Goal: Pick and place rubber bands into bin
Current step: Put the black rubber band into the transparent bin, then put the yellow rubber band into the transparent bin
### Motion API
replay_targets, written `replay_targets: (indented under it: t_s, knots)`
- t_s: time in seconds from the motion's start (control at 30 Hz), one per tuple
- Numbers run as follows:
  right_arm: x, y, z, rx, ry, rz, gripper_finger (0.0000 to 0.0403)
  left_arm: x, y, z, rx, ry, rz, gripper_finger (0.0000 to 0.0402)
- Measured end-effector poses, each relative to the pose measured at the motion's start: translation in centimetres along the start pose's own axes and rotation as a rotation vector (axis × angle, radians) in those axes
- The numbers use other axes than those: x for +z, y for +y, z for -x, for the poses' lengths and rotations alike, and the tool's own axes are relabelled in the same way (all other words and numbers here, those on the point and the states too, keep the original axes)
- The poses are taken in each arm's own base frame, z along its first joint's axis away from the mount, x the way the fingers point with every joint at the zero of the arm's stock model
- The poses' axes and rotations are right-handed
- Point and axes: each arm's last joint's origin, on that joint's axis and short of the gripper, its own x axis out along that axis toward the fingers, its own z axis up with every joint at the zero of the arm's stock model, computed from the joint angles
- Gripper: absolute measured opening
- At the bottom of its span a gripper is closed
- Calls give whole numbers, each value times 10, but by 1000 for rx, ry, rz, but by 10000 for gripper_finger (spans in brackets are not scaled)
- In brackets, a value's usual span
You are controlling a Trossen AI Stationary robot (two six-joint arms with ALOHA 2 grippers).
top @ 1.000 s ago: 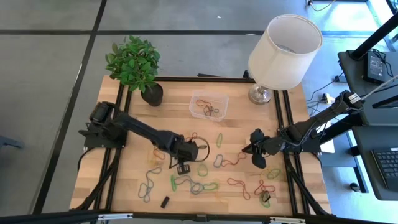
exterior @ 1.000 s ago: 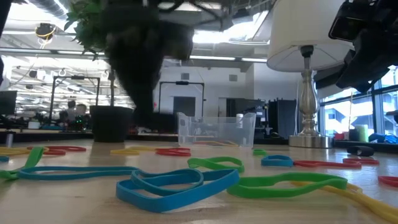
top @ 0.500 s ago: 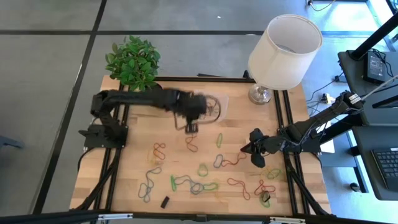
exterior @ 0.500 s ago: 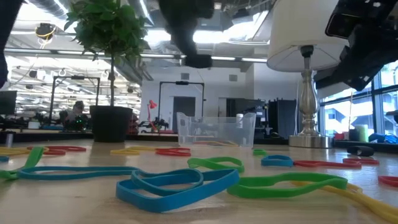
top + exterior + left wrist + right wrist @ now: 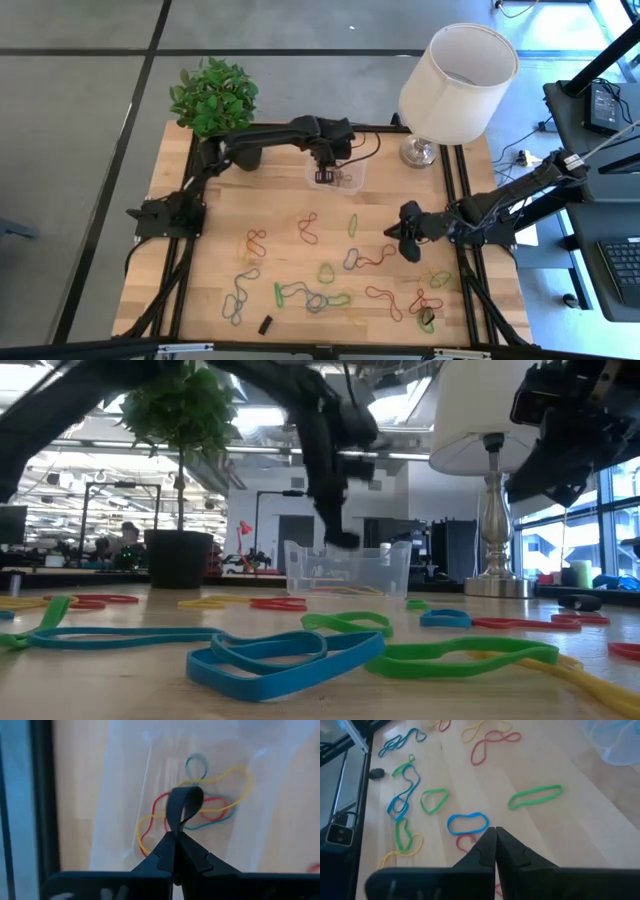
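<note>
The clear bin (image 5: 336, 168) stands at the table's far middle with several bands lying in it (image 5: 220, 805); it also shows in the low view (image 5: 347, 570). My left gripper (image 5: 326, 176) hangs over the bin at about rim height (image 5: 340, 540), shut on a dark rubber band (image 5: 183, 805). Many loose rubber bands (image 5: 320, 272) in green, red, blue and yellow lie flat on the wood in the table's middle and near part. My right gripper (image 5: 405, 243) is shut and empty, above the table right of centre, over a blue band (image 5: 467, 823) and a red one (image 5: 465, 841). My left gripper pinches the dark band between its two shut fingertips (image 5: 170, 851), at one end of the loop (image 5: 176, 829). The fingers point down over the bin. The rest of the loop sticks out past the fingertips, clear of the bin's floor.
A black plant pot (image 5: 244, 150) stands left of the bin and a lamp's base (image 5: 418, 150) to its right. A small black block (image 5: 265, 324) lies near the front edge. Black rails run along the table's sides.
My left gripper has risen from the table's middle and swung toward the far edge, ending over the bin, shut the whole time on the dark band it carries. My right gripper has shifted slightly toward the table's left.
</note>
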Motion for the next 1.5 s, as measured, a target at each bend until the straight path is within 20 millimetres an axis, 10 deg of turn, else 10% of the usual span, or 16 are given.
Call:
replay_targets:
  t_s: [0.2,0.5,0.97,1.23,1.5]
  knots:
    - [4,-4,-2,-24,-15,-47,6,-5,1,-36,-27,74,3,21]
    - [7,-9,-3,-48,-28,-64,6,-3,-3,-38,-26,75,-5,102]
    - [8,-9,-3,-48,-27,-67,6,5,-19,62,21,-113,301,100]
    - [8,-9,-3,-48,-26,-57,6,-5,-75,114,-22,-214,381,7]
    - [6,-11,-1,-87,21,6,5,-45,-163,102,-123,-297,442,2]
